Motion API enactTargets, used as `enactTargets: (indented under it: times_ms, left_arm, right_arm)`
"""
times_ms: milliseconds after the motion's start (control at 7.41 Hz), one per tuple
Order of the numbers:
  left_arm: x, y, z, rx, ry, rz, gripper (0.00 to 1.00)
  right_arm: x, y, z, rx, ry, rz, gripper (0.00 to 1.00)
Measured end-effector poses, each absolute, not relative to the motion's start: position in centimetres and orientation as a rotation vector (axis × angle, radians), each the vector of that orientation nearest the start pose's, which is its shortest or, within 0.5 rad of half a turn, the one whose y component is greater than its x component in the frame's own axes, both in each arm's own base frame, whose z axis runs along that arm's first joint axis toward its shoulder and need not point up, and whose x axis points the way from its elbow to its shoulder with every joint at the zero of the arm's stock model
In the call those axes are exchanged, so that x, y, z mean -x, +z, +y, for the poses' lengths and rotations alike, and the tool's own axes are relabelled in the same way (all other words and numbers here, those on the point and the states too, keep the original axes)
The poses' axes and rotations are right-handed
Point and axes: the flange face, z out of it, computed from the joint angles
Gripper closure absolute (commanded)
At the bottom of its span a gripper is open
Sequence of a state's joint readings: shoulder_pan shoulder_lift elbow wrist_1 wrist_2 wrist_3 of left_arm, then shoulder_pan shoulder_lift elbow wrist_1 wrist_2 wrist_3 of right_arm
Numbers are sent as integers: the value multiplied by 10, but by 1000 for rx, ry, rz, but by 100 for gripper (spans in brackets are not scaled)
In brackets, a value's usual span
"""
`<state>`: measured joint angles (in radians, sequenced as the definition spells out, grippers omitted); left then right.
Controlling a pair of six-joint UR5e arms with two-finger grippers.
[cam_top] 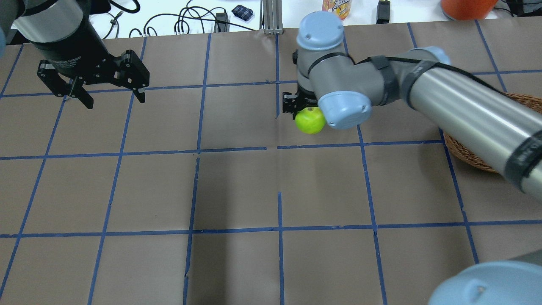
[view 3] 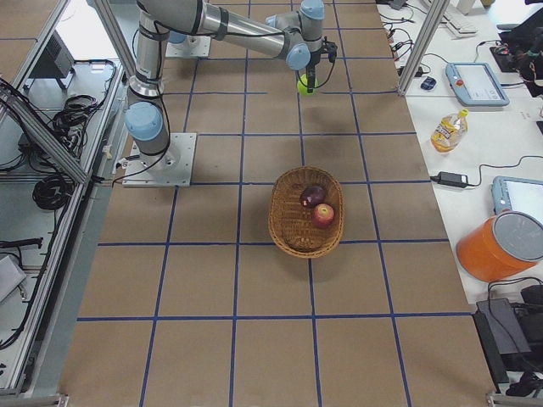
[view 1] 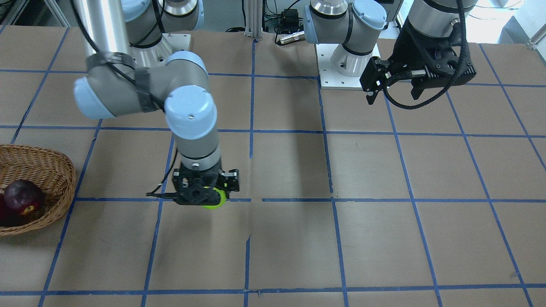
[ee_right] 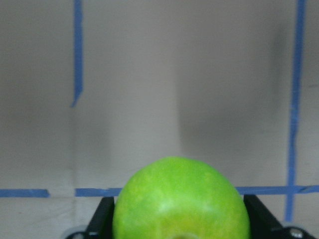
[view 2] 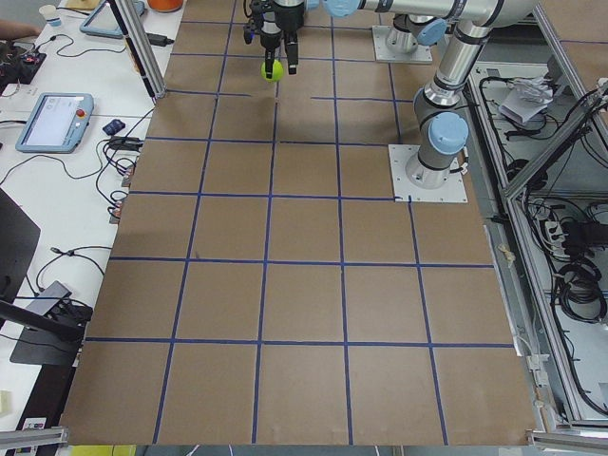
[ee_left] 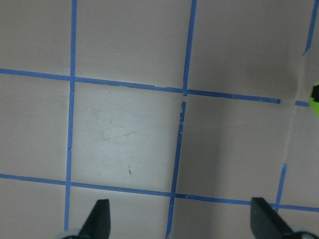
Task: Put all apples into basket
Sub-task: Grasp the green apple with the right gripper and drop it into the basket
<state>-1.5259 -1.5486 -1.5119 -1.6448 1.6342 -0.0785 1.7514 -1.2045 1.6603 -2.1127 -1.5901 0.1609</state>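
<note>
My right gripper [view 1: 204, 195] is shut on the bright green apple [view 1: 215, 200] and holds it just above the table near the middle. The apple also shows in the overhead view [cam_top: 310, 121] and fills the bottom of the right wrist view [ee_right: 182, 199], between the fingers [ee_right: 102, 219]. The wicker basket [view 3: 284, 222] stands toward my right side. It holds the dark purplish-red apple [view 3: 312, 195] and the red apple [view 3: 322, 215]. In the front-facing view the basket [view 1: 51, 166] is at the left edge with the dark apple [view 1: 23, 196] in it. My left gripper [cam_top: 115, 101] is open and empty, raised over the far left.
The table is brown paper with a blue tape grid [cam_top: 279, 148]. The two arm bases [view 1: 345, 64] stand at the robot's edge. On the side bench are a bottle [view 3: 447, 129], an orange bucket [view 3: 501, 246] and a tablet [view 3: 477, 82].
</note>
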Motion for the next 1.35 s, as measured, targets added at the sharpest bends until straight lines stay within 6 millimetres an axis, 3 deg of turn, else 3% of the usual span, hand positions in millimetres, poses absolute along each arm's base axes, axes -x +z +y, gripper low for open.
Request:
enactTargets:
  times_ms: [405,675,810,1080,1215,1350]
  left_arm:
    - [111,516,-496,223,-74,3127,0]
    - [117,515,-494,254,-63,3190,0]
    - [118,514,-492,256,-59,3196,0]
    - [118,513,-490,246,-64,3196,0]
    - [116,514,-489,243,-69,3181,0]
    - [114,513,-489,244,-68,3159,0]
  right_arm:
    - [-38,331,-577,344,-99,3162,55]
    - [99,333,-578,543,-95,3130,50]
    - [154,331,-580,583,-116,3104,49]
    - [237,320,-577,586,-142,3056,49]
    - [264,314,-576,566,-130,3040,48]
    - [287,310,-575,549,-118,3029,39]
